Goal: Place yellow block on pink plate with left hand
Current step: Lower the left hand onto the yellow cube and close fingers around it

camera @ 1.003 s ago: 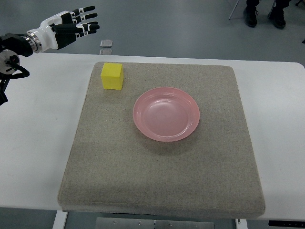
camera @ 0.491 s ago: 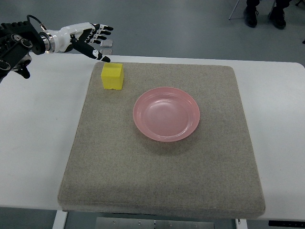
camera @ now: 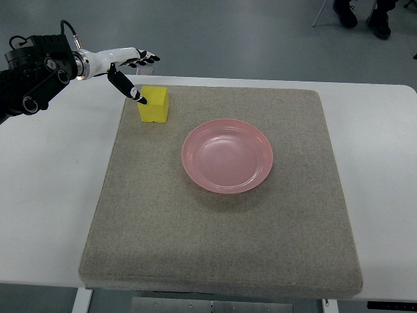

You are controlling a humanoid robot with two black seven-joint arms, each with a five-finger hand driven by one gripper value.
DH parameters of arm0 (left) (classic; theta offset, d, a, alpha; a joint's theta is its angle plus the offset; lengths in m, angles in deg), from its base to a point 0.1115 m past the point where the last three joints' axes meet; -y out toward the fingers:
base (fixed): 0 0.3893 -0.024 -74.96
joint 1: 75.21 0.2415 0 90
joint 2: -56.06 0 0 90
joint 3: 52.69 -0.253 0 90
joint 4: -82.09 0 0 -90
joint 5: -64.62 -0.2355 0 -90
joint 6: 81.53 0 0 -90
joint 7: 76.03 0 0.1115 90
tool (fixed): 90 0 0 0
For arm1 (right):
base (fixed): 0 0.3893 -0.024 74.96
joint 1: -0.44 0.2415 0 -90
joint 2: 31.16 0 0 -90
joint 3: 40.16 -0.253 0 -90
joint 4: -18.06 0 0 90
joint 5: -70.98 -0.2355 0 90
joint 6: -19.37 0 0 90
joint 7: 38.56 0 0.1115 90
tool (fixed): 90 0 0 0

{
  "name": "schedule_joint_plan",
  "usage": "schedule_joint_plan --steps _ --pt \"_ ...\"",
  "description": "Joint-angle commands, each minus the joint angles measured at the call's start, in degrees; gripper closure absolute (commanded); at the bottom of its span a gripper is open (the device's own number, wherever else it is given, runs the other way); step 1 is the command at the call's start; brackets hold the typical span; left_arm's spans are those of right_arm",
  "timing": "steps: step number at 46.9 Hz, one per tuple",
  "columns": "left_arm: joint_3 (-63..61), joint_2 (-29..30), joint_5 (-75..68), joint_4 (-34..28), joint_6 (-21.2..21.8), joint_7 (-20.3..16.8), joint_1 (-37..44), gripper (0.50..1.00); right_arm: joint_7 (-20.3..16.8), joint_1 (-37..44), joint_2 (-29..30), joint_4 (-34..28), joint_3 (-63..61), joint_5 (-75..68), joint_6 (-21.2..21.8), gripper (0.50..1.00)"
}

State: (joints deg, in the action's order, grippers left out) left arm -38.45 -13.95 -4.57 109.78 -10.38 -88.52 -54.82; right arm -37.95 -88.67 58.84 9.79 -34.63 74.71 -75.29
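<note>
One camera only — a top view, set high on the robot's own side and tilted steeply down and forward. It stands well back, taking in the whole grey mat (camera: 221,189), most of the white table (camera: 52,195) from near edge to far edge, and a strip of grey floor (camera: 247,32) beyond — there is no second view to overlap with.

A grey mat (camera: 221,228) is laid on a white table (camera: 52,195). Two shoes (camera: 361,14) are seen on the floor far right.
</note>
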Motion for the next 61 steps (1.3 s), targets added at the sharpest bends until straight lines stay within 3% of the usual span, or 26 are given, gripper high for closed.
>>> schedule_joint_plan --steps 1,33,51,57,61 --pt "-0.1 -0.1 -1.2 0.0 1.3 0.0 0.0 0.506 0.0 0.0 0.0 0.0 0.0 0.0 0.0 0.576" --pt "-1.2 -4.3 -10.6 -0.7 1.9 0.1 0.6 0.508 0.0 0.0 0.0 0.0 0.0 0.0 -0.1 0.576" --pt "-4.9 -5.4 -10.6 -0.9 6.4 0.1 0.9 0.519 0.0 0.0 0.0 0.0 0.0 0.0 0.0 0.576" --pt "-4.9 -6.1 -10.6 -1.0 6.4 0.1 1.0 0.572 0.0 0.0 0.0 0.0 0.0 0.0 0.0 0.576" --pt "-4.9 -6.1 -10.6 -1.0 6.4 0.1 1.0 0.645 0.0 0.1 0.0 0.0 0.0 0.0 0.0 0.576"
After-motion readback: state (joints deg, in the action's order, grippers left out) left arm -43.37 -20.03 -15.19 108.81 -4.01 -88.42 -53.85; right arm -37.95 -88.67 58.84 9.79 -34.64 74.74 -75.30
